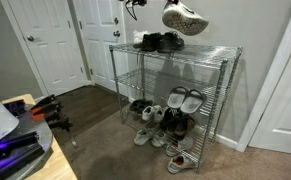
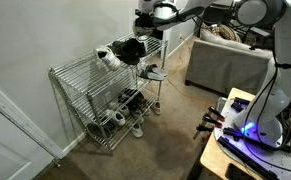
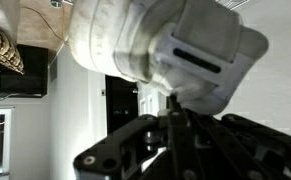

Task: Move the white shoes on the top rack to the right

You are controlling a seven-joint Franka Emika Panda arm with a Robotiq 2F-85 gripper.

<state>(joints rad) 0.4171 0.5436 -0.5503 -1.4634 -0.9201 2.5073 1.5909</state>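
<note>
White rounded arm (image 2: 253, 10); black tool (image 3: 173, 122) linkages.

— Where does the sneaker (image 1: 185, 17) sit?
— Between your fingers (image 3: 175, 135), over the top rack (image 1: 217, 50). Another pair (image 1: 160, 42) lies on that rack, below your fingers.

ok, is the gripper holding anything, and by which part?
Likely a white shoe: it hangs in the air above the top rack in an exterior view. The gripper grips it by an edge; the wrist view shows the contact.
</note>
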